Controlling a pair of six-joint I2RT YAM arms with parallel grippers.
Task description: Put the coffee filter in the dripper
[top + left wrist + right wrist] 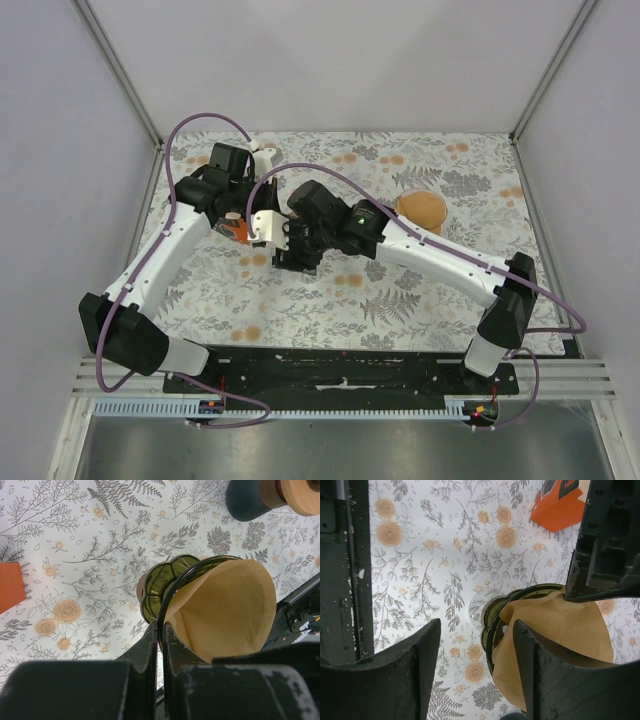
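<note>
The green glass dripper (159, 587) with a black rim is held up above the flowered table. The brown paper coffee filter (227, 607) sits open in it and leans over the rim on one side. My left gripper (161, 626) is shut on the dripper's rim, one finger outside and one inside against the paper. In the right wrist view the dripper (495, 625) and the filter (560, 625) lie just beyond my open right gripper (477, 622), whose right finger (540, 675) overlaps the paper. In the top view both grippers, left (243, 226) and right (295, 252), meet over the dripper and hide it.
An orange box (559, 504) lies close to the dripper, also seen in the left wrist view (10, 586). A round brown stack of filters (423, 208) sits at the back right of the table (450, 295). Grey walls enclose the table.
</note>
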